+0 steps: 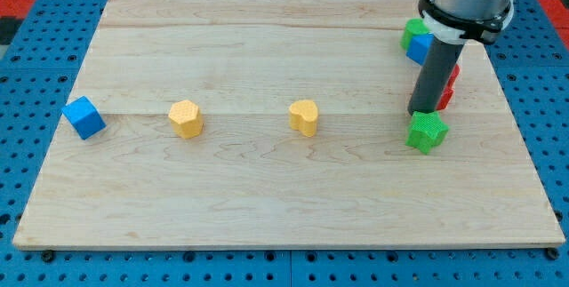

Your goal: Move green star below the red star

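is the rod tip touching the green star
Cannot tell: in the camera view my tip ends right at the green star's top edge, with no gap visible, nor contact plainly shown.

Two green blocks, two blue, two yellow, two red.

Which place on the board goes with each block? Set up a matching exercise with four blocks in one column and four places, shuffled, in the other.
Blocks:
1. blue cube
2. green star
3. yellow heart
4. yellow hexagon

Places:
A. just below my tip, at the view's right
B. near the board's middle
C. at the view's far left edge
D. between the far-left block and the middle block

Pairs: 1-C, 2-A, 3-B, 4-D
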Robot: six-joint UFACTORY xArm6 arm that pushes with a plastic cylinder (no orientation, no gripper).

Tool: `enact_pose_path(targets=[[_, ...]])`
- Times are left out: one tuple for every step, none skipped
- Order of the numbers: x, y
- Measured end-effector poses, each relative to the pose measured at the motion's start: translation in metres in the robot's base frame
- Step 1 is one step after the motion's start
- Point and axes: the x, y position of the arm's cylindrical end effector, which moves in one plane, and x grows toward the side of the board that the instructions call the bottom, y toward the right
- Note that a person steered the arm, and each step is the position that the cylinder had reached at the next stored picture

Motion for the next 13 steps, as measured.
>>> enact_pose_path(targets=[[0.002, -0.041], [0.002, -0.083], [0.009, -0.099], [0.027, -0.099], [0.037, -0.093], [0.037, -0.073], [0.037, -0.054], [0.037, -0.027], [0.037, -0.004], [0.037, -0.003], [0.038, -0.006], [0.047, -0.015], [0.066, -0.030]])
